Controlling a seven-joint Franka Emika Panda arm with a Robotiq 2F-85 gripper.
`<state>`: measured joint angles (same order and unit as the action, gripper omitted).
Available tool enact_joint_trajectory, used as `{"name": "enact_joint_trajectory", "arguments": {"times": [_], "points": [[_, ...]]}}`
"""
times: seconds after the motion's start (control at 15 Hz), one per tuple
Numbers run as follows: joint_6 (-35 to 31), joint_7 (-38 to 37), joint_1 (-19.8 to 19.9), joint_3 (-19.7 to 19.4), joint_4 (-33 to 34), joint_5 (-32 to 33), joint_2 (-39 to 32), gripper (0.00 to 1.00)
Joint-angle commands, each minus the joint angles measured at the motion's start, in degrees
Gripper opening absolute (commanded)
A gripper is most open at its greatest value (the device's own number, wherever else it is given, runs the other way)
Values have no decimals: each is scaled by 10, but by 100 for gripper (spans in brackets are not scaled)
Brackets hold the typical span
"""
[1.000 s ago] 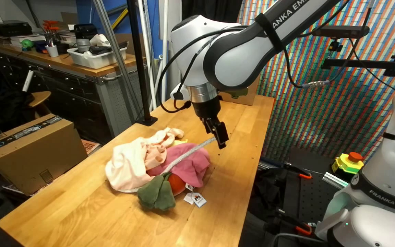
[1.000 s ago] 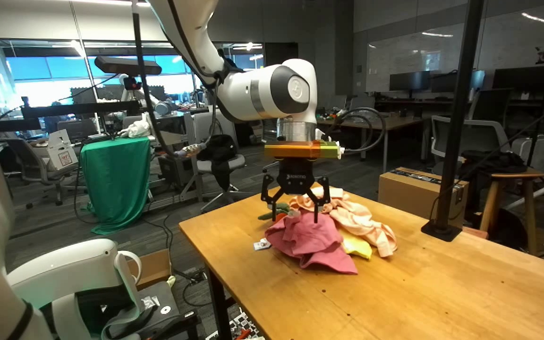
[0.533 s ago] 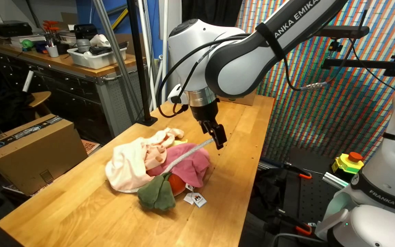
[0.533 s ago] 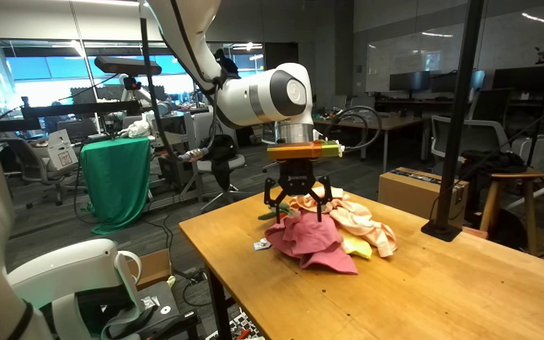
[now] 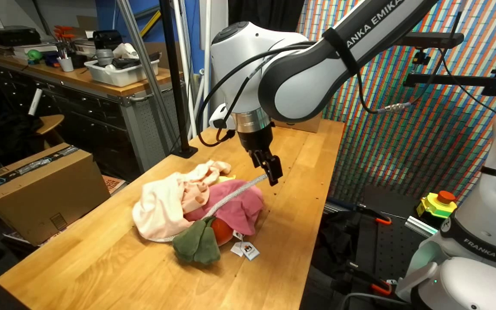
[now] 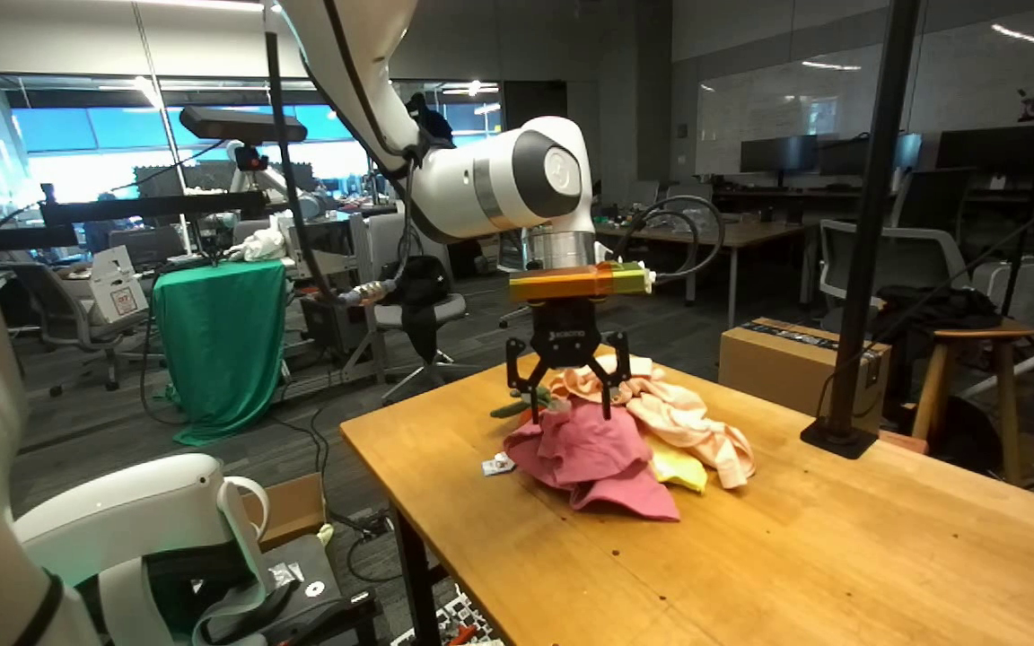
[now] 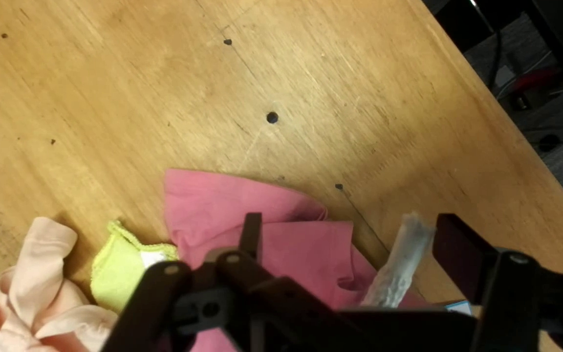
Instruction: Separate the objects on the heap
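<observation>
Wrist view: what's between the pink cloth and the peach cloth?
The wrist view shows a yellow cloth between the pink cloth and the peach cloth, with wooden tabletop visible on the peach side.

Pink-red cloth (image 6: 598, 458): plain. Peach-cream cloth (image 5: 162, 206): plain. Yellow cloth (image 7: 118, 276): limy in wrist view. Leafy piece (image 5: 196, 244): dark green. Round piece (image 5: 221, 231): orange-red. Rope (image 5: 235, 195): grey-white, possibly flecked. Table (image 5: 269, 275): honey-brown, grained.

In exterior views: "ANKA EMIKA", arm link (image 5: 373, 26), 1–2 o'clock; "FRANKA EMIKA", black band (image 5: 482, 245), 4 o'clock; "ROBOTIQ", gripper (image 6: 571, 418), centre.
</observation>
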<state>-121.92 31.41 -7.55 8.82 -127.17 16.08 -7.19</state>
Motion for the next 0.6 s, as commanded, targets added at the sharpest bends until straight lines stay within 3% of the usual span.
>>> {"name": "enact_joint_trajectory", "arguments": {"times": [0.0,0.4,0.53], "points": [[-8,-5,-1,2,1,8,7,58],[-9,-9,0,1,6,8,5,13],[-10,-11,0,0,7,8,5,6]]}}
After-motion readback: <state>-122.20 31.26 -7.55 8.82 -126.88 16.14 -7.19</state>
